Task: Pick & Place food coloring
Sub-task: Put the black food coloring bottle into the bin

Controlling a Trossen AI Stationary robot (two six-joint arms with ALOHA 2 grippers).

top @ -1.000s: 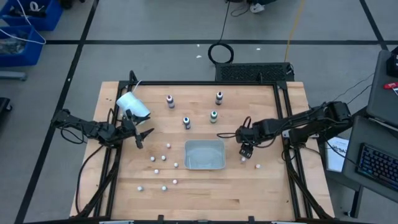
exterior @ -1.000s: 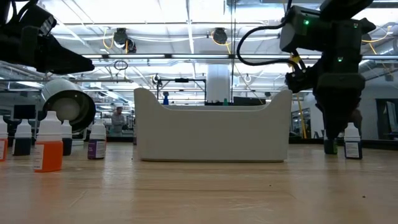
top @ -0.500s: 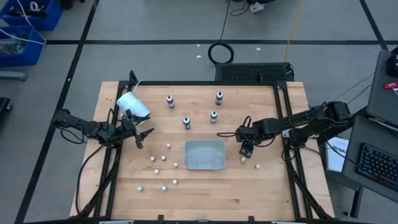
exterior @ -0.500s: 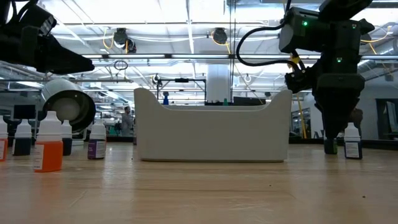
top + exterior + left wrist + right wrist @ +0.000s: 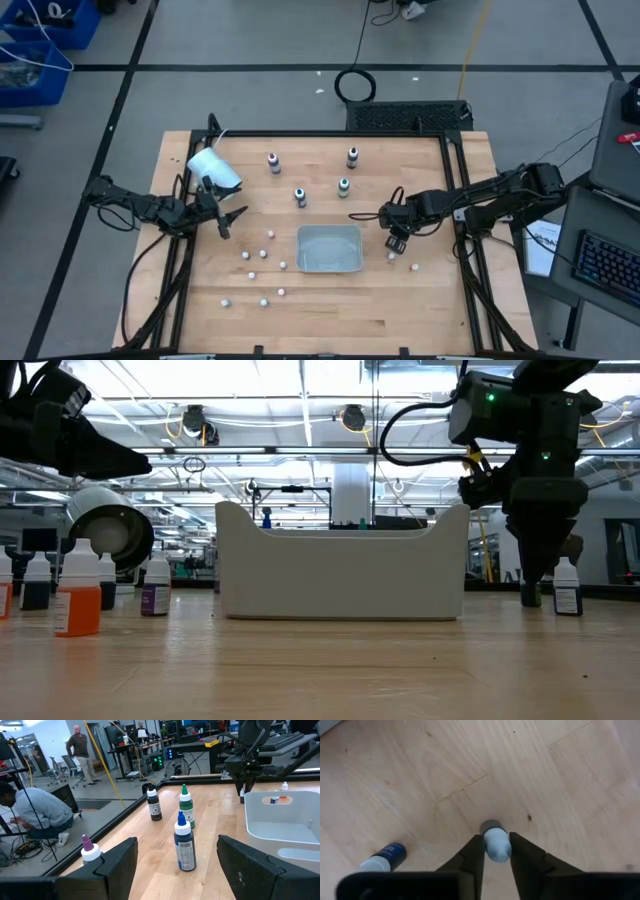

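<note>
Several small food coloring bottles stand upright on the wooden table's far half, among them a blue one (image 5: pixel 184 847), a green one (image 5: pixel 186 806) and a dark one (image 5: pixel 352 156). Right of the white tray (image 5: pixel 329 262), my right gripper (image 5: pixel 396 243) points down, shut on one more tiny bottle with a pale cap and dark body (image 5: pixel 495 842). Another small bottle (image 5: pixel 384 859) stands close by. At the table's left, beside the tipped white cup (image 5: pixel 213 168), my left gripper (image 5: pixel 228 222) waits open and holds nothing. My right gripper pinches the tiny bottle's pale cap (image 5: pixel 496 851) between its two fingers (image 5: pixel 472 854). They come from above, pointing down. The dark body (image 5: pixel 490 826) shows below the cap, and in the low view the bottle's foot (image 5: pixel 530 598) still seems to be on the table.
Small white-topped pieces (image 5: pixel 270 235) are scattered left of and in front of the tray; an orange bottle (image 5: pixel 77 600) and a purple one (image 5: pixel 155 588) show at the low view's left. A black frame (image 5: pixel 455 170) rims the table. People are in the room beyond.
My right gripper has shut its fingers onto the tiny bottle's cap while staying in place right of the tray. The bottle has not moved.
</note>
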